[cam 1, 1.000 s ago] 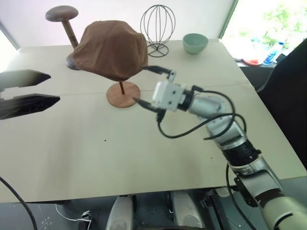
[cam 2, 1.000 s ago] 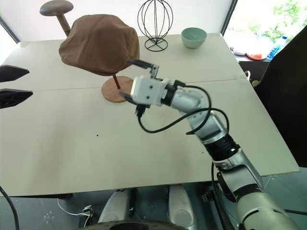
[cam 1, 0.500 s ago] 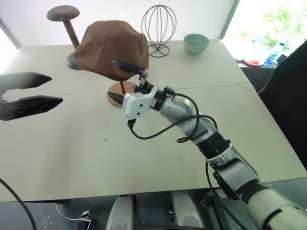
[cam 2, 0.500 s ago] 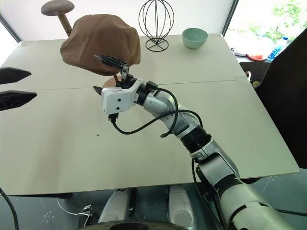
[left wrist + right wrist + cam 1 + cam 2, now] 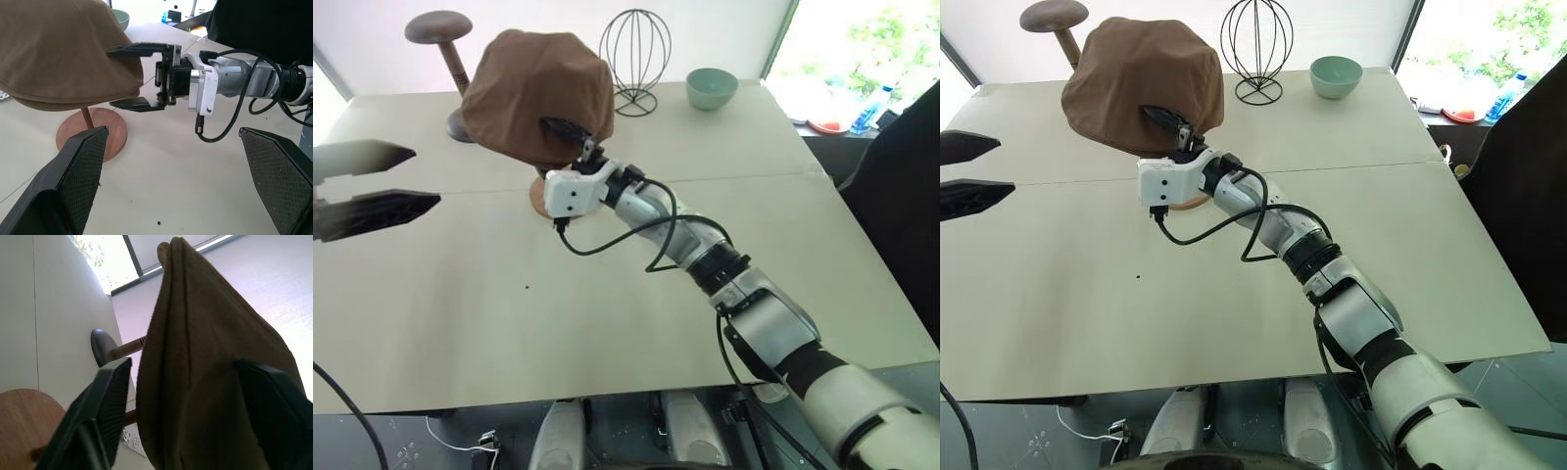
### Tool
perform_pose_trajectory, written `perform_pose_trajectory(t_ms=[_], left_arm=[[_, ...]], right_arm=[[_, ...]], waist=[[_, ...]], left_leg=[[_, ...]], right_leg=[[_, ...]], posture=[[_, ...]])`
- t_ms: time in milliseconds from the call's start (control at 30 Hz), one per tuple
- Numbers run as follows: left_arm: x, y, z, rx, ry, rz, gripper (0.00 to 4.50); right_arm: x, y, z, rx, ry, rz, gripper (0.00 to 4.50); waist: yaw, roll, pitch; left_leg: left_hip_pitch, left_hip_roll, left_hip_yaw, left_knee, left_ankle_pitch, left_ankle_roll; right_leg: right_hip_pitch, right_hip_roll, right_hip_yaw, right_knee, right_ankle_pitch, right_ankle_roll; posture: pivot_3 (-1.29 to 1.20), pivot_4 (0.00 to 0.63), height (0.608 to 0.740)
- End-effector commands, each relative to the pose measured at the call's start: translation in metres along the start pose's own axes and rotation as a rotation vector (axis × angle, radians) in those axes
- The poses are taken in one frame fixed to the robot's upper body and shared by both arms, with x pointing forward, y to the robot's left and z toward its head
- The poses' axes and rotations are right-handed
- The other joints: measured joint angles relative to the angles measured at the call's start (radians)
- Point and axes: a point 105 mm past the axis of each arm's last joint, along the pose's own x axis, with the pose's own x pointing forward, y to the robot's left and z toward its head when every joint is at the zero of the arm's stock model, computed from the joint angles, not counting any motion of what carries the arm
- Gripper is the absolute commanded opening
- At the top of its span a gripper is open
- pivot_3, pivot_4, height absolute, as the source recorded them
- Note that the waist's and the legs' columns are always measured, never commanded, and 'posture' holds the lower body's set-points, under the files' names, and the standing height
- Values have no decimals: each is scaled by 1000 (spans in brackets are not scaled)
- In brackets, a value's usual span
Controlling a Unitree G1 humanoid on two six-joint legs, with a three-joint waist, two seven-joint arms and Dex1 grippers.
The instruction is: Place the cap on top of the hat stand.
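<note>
We count one cap (image 5: 536, 91) atop one stand (image 5: 93, 137); our right gripper (image 5: 133, 76), at the cap's 5 o'clock, is starting to close around its brim. Our left gripper (image 5: 362, 186) hangs open. One bowl (image 5: 712, 87).

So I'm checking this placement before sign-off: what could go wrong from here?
1. The right gripper has the cap rim between its fingers, one above and one below. If it pulls back while pinching, the soft cap may drag off the stand.
2. The cap sits tilted and overhangs the stand's thin rod, so a nudge might tip the stand or slide the cap off.
</note>
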Motion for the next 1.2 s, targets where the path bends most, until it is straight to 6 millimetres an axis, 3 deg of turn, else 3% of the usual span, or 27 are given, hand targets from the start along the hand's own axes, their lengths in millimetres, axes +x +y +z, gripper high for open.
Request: perform_pose_trajectory(t_ms=[33,100,467,600,800,1000,1200], left_arm=[[-1,-1,7,36,-12,3,4500],[0,-1,7,36,-12,0,4500],[3,-1,5,47,-15,-11,4500],[3,-1,4,52,-17,-10,4500],[4,0,7,65,-27,-9,4500],[6,3,8,73,-29,-5,4500],[9,5,9,75,-28,-6,4500]], right_arm=[[7,-23,16,-39,-69,-67,1665],[6,-26,17,-49,-75,-78,655],[-10,-62,16,-112,-124,-115,655],[-14,-73,27,-95,-198,-125,655],[-16,-54,17,-45,-143,-18,655],[-14,-34,26,-32,-110,1,655],[-14,-22,5,-2,39,-4,655]], waist=[[-1,0,0],[-2,0,0],[-2,0,0],[-3,0,0],[-11,0,0],[-13,0,0],[-13,0,0]], left_leg=[[0,0,0,0,0,0],[0,1,0,0,0,0],[0,1,0,0,0,0],[0,2,0,0,0,0],[0,2,0,0,0,0],[0,2,0,0,0,0],[0,2,0,0,0,0]], right_leg=[[0,0,0,0,0,0],[0,1,0,0,0,0],[0,2,0,0,0,0],[0,2,0,0,0,0],[0,3,0,0,0,0],[0,3,1,0,0,-1],[-1,3,1,0,0,-1]], posture=[[0,150,740],[0,150,740],[0,150,740],[0,150,740],[0,150,740],[0,150,740],[0,150,740]])
